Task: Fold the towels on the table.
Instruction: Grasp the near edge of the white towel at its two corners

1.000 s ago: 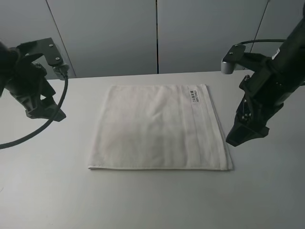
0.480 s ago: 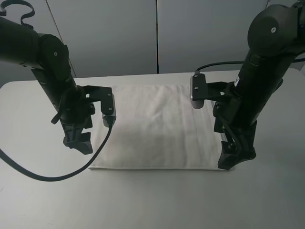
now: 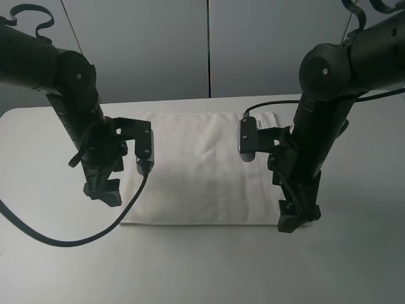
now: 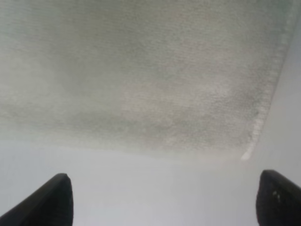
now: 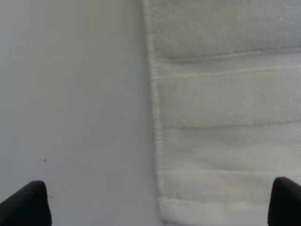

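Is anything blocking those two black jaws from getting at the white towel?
Nothing visible is. The towel lies flat on the table. The left gripper hangs open beside one near corner with only bare table between; the right gripper hangs open over the other near corner.

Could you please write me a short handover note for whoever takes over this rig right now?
The towel lies flat in the middle of the table.
The left gripper is open and empty, over bare table just off the towel's near left corner.
The right gripper is open and empty, straddling the towel's side edge at its near right corner.
Done: both arms are placed at the near corners; nothing is gripped.
Left: grasp the corners and fold the towel.
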